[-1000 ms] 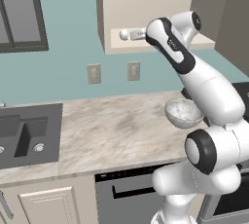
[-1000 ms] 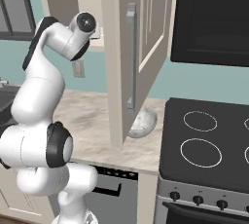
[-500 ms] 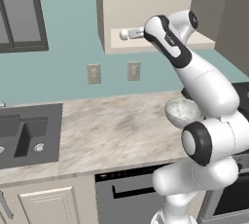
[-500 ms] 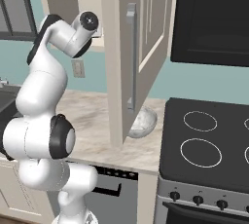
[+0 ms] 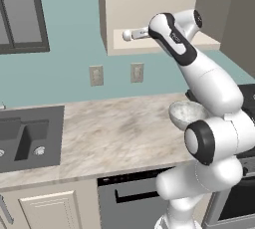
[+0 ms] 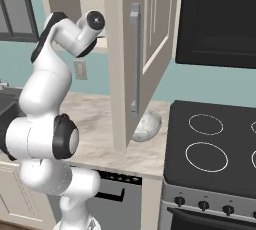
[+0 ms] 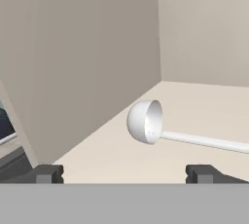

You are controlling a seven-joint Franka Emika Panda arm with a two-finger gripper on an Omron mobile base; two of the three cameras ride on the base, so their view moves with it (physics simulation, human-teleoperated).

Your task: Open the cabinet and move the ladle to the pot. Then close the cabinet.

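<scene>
Reaching into the open cabinet [image 6: 150, 39], the gripper [image 7: 124, 173] gapes wide and empty — the ladle [image 7: 146, 123], just beyond, could get nudged deeper.

Item count: one ladle [image 7: 146, 121], one open cabinet [image 6: 150, 49], one speckled bowl [image 5: 187, 113], two wall outlets [image 5: 96, 75], one sink [image 5: 25, 138], four stove burners [image 6: 206, 124].

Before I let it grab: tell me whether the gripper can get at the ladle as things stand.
Probably yes. The cabinet door stands open, the open gripper faces the ladle on the shelf, and nothing lies between them.
</scene>
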